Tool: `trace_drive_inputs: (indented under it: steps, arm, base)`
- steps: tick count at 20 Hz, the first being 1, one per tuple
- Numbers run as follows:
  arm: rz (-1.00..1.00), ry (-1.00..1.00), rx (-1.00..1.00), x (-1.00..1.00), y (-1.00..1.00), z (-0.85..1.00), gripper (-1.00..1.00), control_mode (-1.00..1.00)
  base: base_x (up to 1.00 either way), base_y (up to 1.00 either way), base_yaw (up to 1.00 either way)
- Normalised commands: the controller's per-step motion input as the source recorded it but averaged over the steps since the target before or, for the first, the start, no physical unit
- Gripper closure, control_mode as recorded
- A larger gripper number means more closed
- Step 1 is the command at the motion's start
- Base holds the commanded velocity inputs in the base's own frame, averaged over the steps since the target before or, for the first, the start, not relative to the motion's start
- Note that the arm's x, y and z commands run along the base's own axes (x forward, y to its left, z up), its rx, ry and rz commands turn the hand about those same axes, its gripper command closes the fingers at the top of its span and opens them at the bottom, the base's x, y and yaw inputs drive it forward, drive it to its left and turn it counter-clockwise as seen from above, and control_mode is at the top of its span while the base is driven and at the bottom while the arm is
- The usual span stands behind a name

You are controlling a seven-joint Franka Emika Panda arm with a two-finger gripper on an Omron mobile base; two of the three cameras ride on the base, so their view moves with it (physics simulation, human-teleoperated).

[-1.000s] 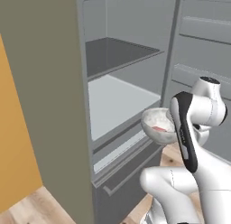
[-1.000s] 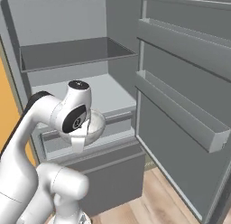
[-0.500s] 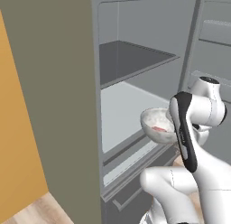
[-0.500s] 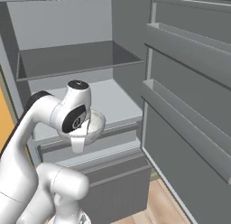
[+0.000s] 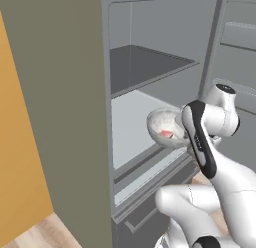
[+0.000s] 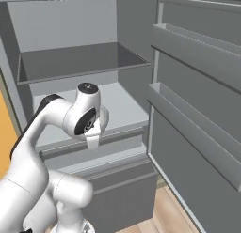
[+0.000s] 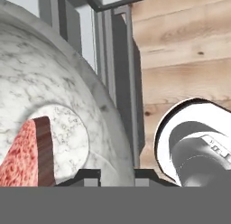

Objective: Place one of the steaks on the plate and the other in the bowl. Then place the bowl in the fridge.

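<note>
My gripper [image 7: 116, 175] is shut on the rim of the bowl [image 5: 164, 128], a deep whitish-grey marbled bowl [image 7: 58, 96]. Inside it lies a deep red steak [image 5: 167, 134], which sits at the lower left of the hand view as a steak [image 7: 25, 157] with a dark edge. The bowl hangs in the air just in front of the open fridge [image 5: 75, 92], level with its pale lower shelf [image 5: 131, 114]. In the right base view the hand covers most of the bowl. The plate is out of view.
The fridge door [image 6: 197, 100] stands open on the right with two bins. A dark upper shelf [image 6: 80, 60] lies above the pale shelf [image 6: 117, 105], and a drawer [image 6: 122, 180] is below. An orange wall [image 5: 20, 157] stands left of the fridge. Wooden floor [image 6: 164, 211] lies below.
Both base views have shifted and the fridge looms larger, so the base has driven closer. The bowl stays in the shut gripper, now nearer the lower shelf.
</note>
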Motion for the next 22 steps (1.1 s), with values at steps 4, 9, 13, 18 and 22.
trace_drive_inputs:
  steps: [4, 9, 13, 18, 22]
  arm:
    - [0.16, -0.08, 0.0, 1.0, 0.0, -0.19, 1.0, -1.0]
    - [0.01, -0.08, 0.0, 0.91, 0.08, -0.13, 1.0, -1.0]
    - [0.0, 0.0, -0.01, 0.71, 0.33, -0.23, 1.0, -1.0]
    - [-0.07, -0.02, 0.0, 0.37, 0.07, -0.38, 1.0, -1.0]
    - [0.0, -0.07, 0.02, 0.26, 0.15, -0.16, 1.0, -1.0]
  base:
    - [0.0, 0.0, 0.0]
    - [0.0, 0.0, 0.0]
    - [0.0, 0.0, 0.0]
    - [0.0, 0.0, 0.0]
    - [0.0, 0.0, 0.0]
